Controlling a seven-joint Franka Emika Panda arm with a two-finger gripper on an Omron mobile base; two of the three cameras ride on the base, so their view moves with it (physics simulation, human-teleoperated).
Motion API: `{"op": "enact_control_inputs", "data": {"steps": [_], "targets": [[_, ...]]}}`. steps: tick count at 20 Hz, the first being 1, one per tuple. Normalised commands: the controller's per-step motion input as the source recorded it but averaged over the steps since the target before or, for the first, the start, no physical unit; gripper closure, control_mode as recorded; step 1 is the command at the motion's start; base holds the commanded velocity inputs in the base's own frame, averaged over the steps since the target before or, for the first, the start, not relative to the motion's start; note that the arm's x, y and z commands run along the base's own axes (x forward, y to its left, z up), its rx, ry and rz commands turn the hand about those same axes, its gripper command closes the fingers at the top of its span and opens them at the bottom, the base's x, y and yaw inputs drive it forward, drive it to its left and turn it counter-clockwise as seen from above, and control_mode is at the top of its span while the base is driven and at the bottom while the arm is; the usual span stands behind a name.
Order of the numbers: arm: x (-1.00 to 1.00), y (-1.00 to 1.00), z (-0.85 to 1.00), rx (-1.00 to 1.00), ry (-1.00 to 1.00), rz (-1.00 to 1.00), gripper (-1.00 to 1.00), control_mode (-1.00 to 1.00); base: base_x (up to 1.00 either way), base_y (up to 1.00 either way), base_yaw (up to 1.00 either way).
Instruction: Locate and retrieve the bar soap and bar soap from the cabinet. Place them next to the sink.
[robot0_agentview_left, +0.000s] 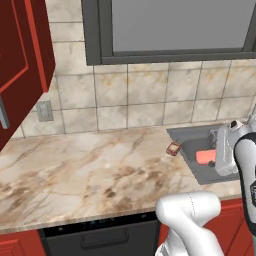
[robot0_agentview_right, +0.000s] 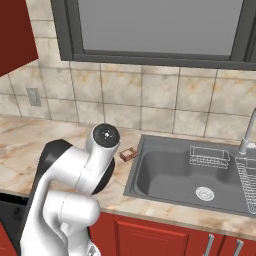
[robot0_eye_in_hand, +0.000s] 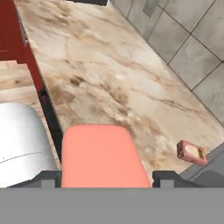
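Over the sink's near left part, the gripper (robot0_agentview_left: 212, 161) hangs with the salmon-pink bar soap (robot0_agentview_left: 205, 157) pinched between its two fingers, which stand apart by the bar's width. In the hand view the pink bar (robot0_eye_in_hand: 101, 156) sits squarely between the dark fingertips (robot0_eye_in_hand: 165, 178), its long axis running away from the camera.

Working outward from the hand: the reddish-brown bar soap (robot0_agentview_left: 173, 148) already lies on the marble counter (robot0_agentview_left: 75, 170), just beside the left rim of the sink (robot0_agentview_right: 200, 175). In the hand view it (robot0_eye_in_hand: 191, 152) shows beyond the held bar and off to one side, near the basin's corner. So the free spot for the pink bar is leftward of the gripper, across the basin's left rim and onto the counter, near the brown block.

I judge the coming move to be a short sideways carry to the left, then a lowering; the risk is setting it down on the rim or nudging the brown bar. The red cabinet (robot0_agentview_left: 22, 60) hangs open well off to the left.
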Motion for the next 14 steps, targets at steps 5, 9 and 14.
{"op": "enact_control_inputs", "data": {"steps": [5,9,14], "targets": [[0.5,0.0,-0.72,-0.17,0.0,0.21,1.0,-1.0,0.0,0.0,0.0],[0.46,0.0,-0.49,-0.11,0.0,0.18,1.0,-1.0,0.0,0.0,0.0],[0.5,-0.03,-0.28,-0.02,0.0,0.16,1.0,-1.0,0.0,0.0,0.0]]}}
